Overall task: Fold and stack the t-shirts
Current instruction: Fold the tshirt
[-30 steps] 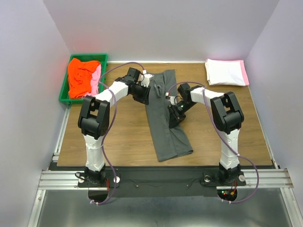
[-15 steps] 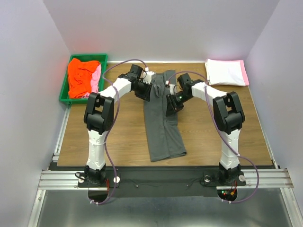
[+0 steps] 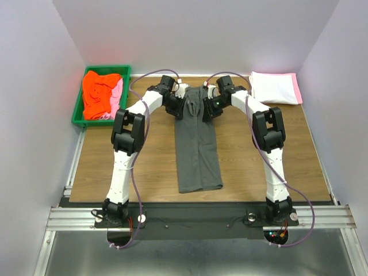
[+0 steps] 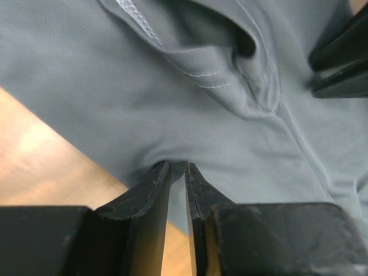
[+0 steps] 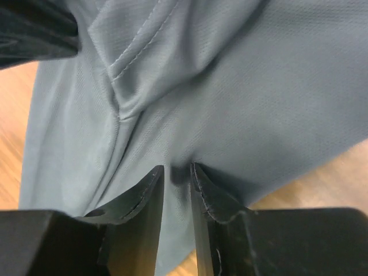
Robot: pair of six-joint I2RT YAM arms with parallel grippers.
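Observation:
The charcoal grey t-shirt [image 3: 197, 144] lies as a long narrow strip down the middle of the table, its far end lying between both grippers. My left gripper [image 3: 185, 107] is part open at the shirt's left edge; in the left wrist view its jaws [image 4: 177, 168] are at grey cloth [image 4: 218, 86]. My right gripper [image 3: 206, 107] is part open at the shirt's right edge; in the right wrist view its jaws [image 5: 176, 171] are at a fold of the cloth [image 5: 241, 86]. The two grippers are close together near the far edge.
A green bin [image 3: 76, 112] at the far left holds orange-red [image 3: 98, 92] and light pink [image 3: 117, 96] t-shirts. A folded white t-shirt on a pink one [image 3: 275, 87] lies at the far right corner. The wooden table [image 3: 136, 173] shows on both sides of the grey strip.
Both grippers have moved toward the far edge, dragging the grey shirt with them. The strip has straightened.

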